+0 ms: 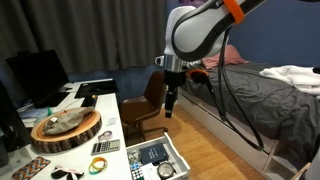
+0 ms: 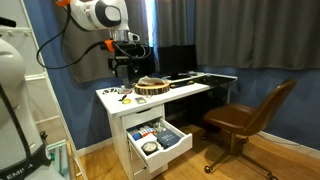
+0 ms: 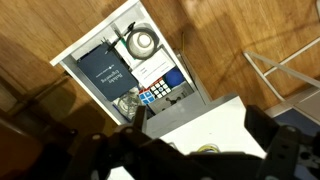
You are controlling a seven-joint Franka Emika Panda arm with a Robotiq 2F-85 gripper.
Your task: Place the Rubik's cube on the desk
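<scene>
The Rubik's cube point(image 3: 154, 94) shows white, red and blue squares. It lies in the open drawer point(image 3: 66, 62) of the white unit below the desk, next to a dark blue book point(image 3: 104, 66). The long white desk appears in both exterior views point(image 1: 108, 108) point(image 2: 185, 88), and its corner shows in the wrist view point(image 3: 205, 118). My gripper point(image 3: 200, 135) is open and empty. It hangs in the air above the desk's end and the drawer, well above the cube point(image 1: 170, 104) point(image 2: 124, 66).
A round wooden slab point(image 1: 66, 126) point(image 2: 152, 86), a grey calculator point(image 1: 105, 147) and a tape roll point(image 1: 98, 165) point(image 3: 208, 150) sit on the desk. A monitor point(image 1: 38, 75) stands behind them. A brown chair point(image 2: 245, 118) and a grey bed point(image 1: 270, 95) are nearby.
</scene>
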